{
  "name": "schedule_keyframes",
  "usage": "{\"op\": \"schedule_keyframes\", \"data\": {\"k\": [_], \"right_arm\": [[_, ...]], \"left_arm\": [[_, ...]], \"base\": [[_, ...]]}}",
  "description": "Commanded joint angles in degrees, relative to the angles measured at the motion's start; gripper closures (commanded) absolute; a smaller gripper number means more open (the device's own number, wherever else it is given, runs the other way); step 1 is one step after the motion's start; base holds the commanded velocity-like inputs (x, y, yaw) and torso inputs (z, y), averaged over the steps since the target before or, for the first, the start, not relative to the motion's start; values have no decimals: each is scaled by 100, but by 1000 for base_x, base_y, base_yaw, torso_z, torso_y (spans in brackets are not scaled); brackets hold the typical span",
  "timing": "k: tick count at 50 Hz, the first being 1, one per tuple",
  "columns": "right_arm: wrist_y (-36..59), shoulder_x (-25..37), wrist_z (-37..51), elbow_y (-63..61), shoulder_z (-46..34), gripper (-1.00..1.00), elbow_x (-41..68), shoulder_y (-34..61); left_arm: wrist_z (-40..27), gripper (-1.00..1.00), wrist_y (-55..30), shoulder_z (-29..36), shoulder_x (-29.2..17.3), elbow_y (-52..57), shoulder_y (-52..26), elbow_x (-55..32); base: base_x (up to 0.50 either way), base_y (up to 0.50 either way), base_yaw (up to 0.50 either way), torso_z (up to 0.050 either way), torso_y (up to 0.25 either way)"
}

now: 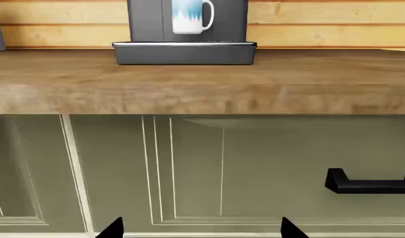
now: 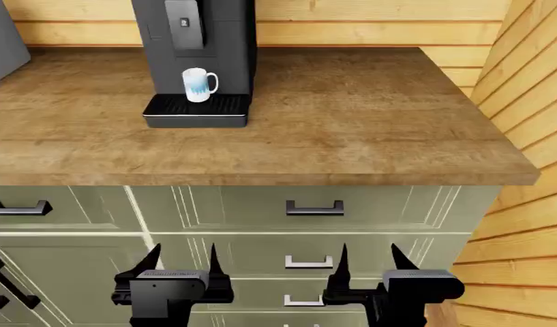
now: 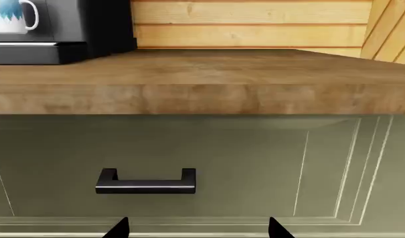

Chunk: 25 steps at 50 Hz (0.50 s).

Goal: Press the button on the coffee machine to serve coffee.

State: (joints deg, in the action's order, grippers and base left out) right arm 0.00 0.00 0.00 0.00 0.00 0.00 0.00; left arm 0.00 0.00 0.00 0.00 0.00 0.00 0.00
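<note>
Coffee machine, standing at the tabletop's back, looks heavy and rigid (mug beneath its spout), needing only a fingertip push on its front panel, while left hand and right hand hang open, empty, below.

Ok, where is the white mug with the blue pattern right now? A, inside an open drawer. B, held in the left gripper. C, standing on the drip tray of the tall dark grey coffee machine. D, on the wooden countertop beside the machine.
C: the white mug with the blue pattern stands on the black ribbed drip tray of the tall dark grey coffee machine, under its front.
</note>
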Motion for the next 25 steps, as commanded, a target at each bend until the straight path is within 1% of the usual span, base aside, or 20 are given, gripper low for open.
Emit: {"op": "schedule_keyframes", "data": {"k": [1,6,15,19,25], "right_arm": [[-37,92,99,-31,-95,-100,117,-32],[-21,195,248,-62,-217,-100,180,-21],[-92,311,301,29,-377,-100,314,11],[67,361,358,17,-453,-100,291,28],[56,408,382,17,-504,-100,375,36]], "left_arm": [[-60,-100,14,55,-114,-5,20,-144],[-241,-100,36,217,-189,-42,-14,-129],[-329,-100,62,296,-340,-38,4,-270],[-366,-100,43,356,-359,-58,-12,-303],[-410,-100,-4,447,-410,-70,-33,-317]], "base": [[0,0,0,0,0],[0,0,0,0,0],[0,0,0,0,0],[0,0,0,0,0],[35,490,0,0,0]]}}
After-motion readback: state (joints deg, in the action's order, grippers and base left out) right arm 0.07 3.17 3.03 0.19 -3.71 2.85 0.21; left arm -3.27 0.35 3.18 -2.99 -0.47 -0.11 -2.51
